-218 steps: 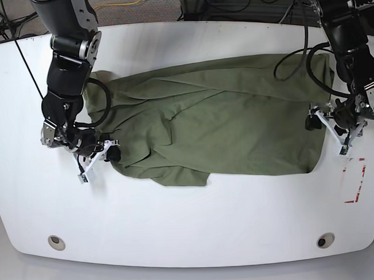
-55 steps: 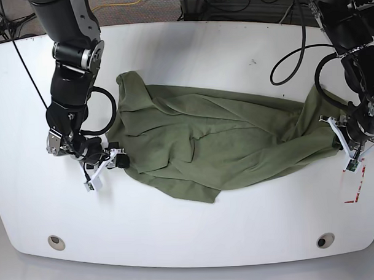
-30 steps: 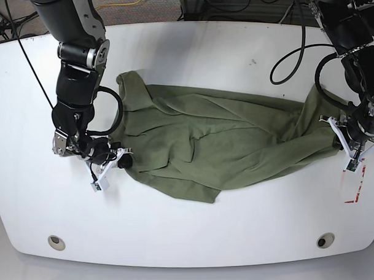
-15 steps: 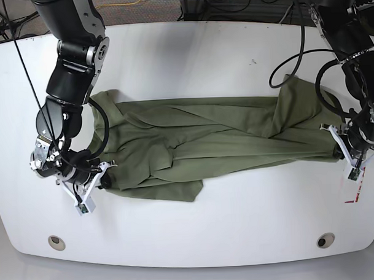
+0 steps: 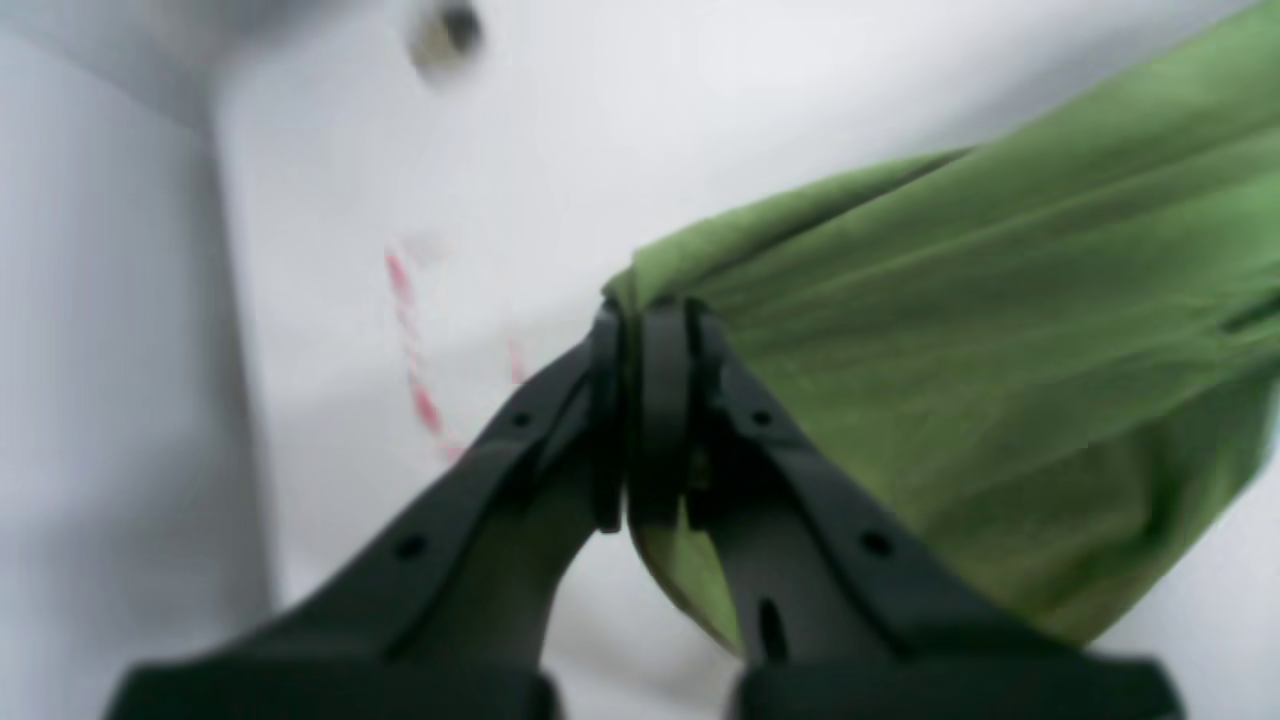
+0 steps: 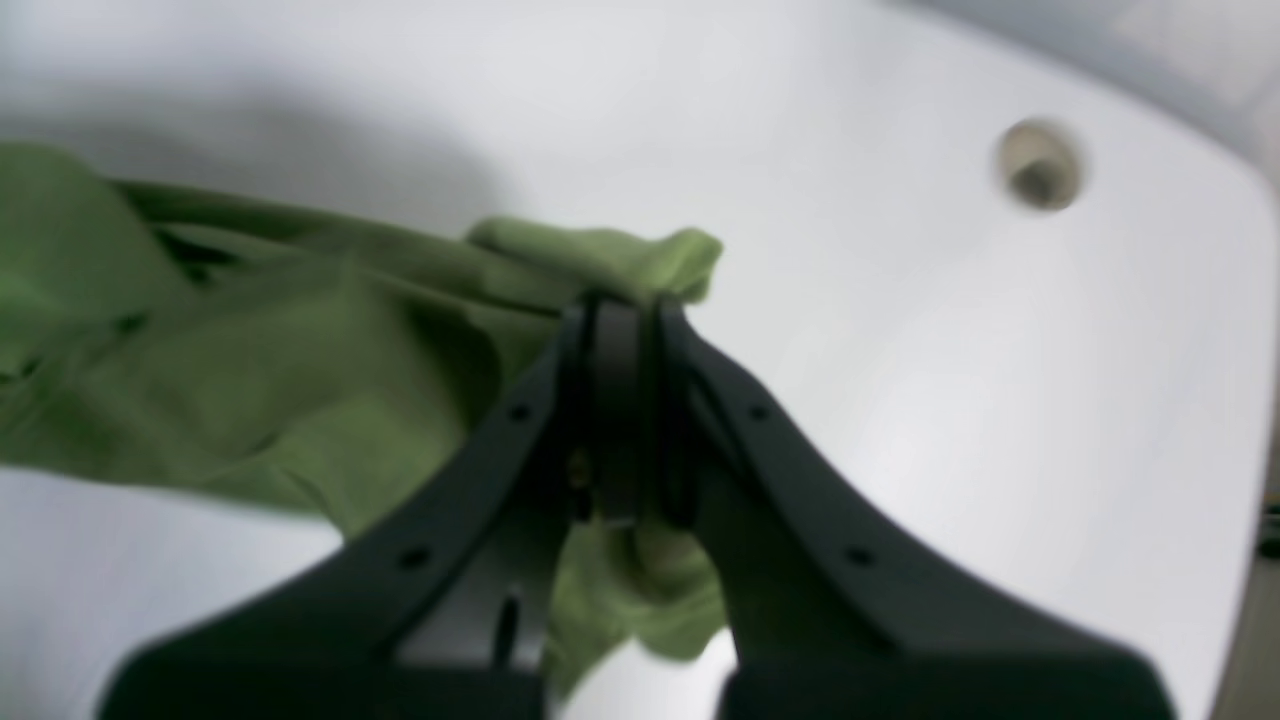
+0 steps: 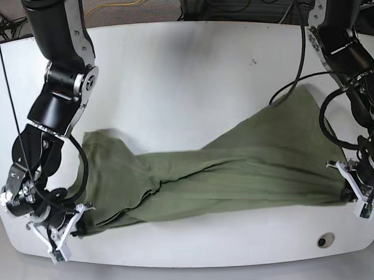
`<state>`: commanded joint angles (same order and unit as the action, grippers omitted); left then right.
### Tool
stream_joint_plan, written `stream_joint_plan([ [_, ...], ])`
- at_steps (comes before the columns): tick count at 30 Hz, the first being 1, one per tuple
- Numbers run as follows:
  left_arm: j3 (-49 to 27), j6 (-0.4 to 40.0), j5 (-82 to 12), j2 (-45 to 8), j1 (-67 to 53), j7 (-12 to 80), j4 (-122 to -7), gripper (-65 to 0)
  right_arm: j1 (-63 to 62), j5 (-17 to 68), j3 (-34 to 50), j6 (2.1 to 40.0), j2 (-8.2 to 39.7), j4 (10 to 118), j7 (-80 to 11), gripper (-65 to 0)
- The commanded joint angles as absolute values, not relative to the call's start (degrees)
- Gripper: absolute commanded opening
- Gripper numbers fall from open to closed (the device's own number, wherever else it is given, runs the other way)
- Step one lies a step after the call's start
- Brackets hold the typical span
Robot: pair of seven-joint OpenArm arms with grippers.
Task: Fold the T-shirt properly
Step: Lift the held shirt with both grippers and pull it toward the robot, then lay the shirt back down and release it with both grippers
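Pincers (image 5: 645,420) (image 6: 620,420) clamped tight on T-shirt (image 7: 237,175) (opposite edges)

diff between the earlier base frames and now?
Both arms have dragged the olive-green cotton T-shirt toward the near edge of the white table, stretching it lengthwise. The left gripper and right gripper moved nearer the camera. Unchanged: both stay shut on the shirt's ends.
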<state>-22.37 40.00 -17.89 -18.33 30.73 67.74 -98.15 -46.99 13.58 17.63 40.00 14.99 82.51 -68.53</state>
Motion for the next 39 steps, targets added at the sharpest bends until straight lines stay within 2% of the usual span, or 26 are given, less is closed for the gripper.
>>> stream_joint_plan([
  [5, -22.29, 40.0, -17.71, -18.33, 37.85, 67.74, -97.71, -65.0, -55.87, 13.58, 11.38, 40.0, 17.1, 82.51, -68.79, -65.0],
  [15, -22.29, 40.0, -17.54, -18.77, 51.12, 67.65, -97.54, -65.0, -73.71, 13.58, 4.26, 40.0, 19.82, 78.46, -72.22, -65.0],
  [22, -22.29, 40.0, -13.23, -18.77, 53.67, 67.56, -97.71, -65.0, -78.29, 13.67, 2.59, 40.0, 21.58, 78.2, -73.27, -65.0],
  [30, -22.37, 40.0, -12.7, -18.59, 44.79, 67.47, -98.86, -65.0, -71.43, 13.58, 4.7, 40.0, 23.6, 81.19, -76.09, -65.0],
  [39, -22.46, 40.0, -12.7, -18.33, 28.26, 63.34, -102.46, -65.0, -48.31, 13.58, 13.67, 40.0, 23.43, 93.23, -77.41, -65.0],
])
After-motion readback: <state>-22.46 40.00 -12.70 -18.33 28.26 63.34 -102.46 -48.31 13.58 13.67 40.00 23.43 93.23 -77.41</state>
